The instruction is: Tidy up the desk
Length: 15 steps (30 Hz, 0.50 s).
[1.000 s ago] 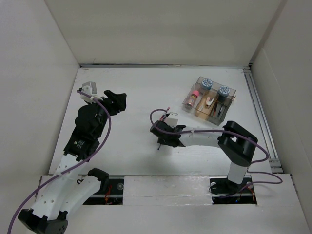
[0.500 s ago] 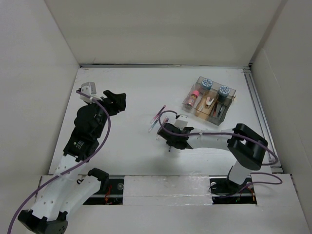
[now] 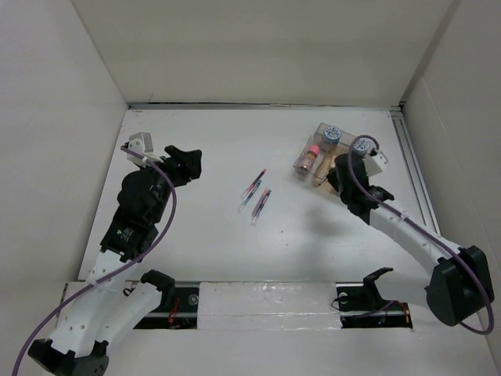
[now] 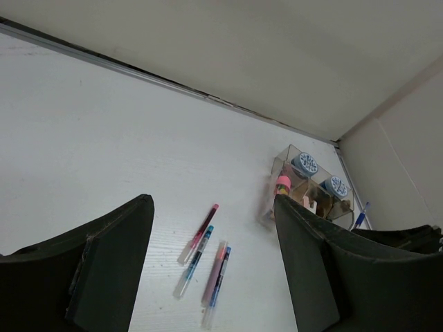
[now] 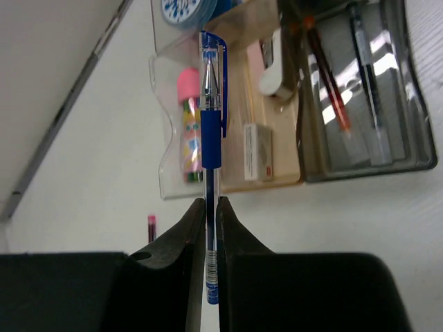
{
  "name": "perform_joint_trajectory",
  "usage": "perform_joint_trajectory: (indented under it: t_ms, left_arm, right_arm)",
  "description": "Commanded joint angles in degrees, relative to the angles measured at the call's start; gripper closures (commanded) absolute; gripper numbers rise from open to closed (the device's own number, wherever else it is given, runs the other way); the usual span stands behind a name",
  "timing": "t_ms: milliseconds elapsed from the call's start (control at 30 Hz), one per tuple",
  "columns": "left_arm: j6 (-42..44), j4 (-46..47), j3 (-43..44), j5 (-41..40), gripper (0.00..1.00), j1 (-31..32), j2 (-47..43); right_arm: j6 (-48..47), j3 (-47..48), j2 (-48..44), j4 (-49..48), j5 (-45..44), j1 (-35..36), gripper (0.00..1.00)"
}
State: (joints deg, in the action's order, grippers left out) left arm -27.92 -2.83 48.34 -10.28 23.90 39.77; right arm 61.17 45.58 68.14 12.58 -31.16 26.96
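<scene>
Top external view: I see the counter (image 3: pixel 235 251) as a plain white matte top walled in white, with a metal rail (image 3: pixel 417 188) down its right edge.
Left claw (image 3: pixel 189 163): it hangs over the left half of the counter with its jaws wide, and on my left wrist feed nothing sits between them.
Right claw (image 5: pixel 211 207): it is pinched narrow on a blue pen (image 5: pixel 211 138), gripping the clear lower barrel just below the blue rubber sleeve.
Pen attitude: the capped, clipped end points away from the wrist, in line with the fingers.
Pen position: it is held over the clear compartment box (image 3: pixel 317 145) at the far right of the counter. I cannot tell whether it touches the box.
Box contents: two round blue-patterned lids (image 4: pixel 304 164) sit at the far end, a small pink-capped bottle (image 5: pixel 188 131) in the left compartment, and a grey tray section (image 5: pixel 408 104) holds slim pens.
Loose pens (image 4: pixel 199 234): four lie on the bare counter near its middle, in two side-by-side pairs, all slanted the same way and well apart from the box.
</scene>
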Motion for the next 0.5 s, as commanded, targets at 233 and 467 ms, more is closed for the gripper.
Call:
perform_joint_trajectory:
  t_ms: [233, 467]
  left_arm:
    - [0.5, 1.4, 0.7, 0.4, 0.33, -0.3, -0.5]
    - [0.6, 1.5, 0.6, 0.4, 0.34, -0.3, -0.2]
  right_arm:
    - [-3.9, -1.2, 7.9, -16.4, 19.0, -23.4, 1.0]
    - [-5.1, -0.9, 11.3, -17.2, 22.8, -28.5, 1.0]
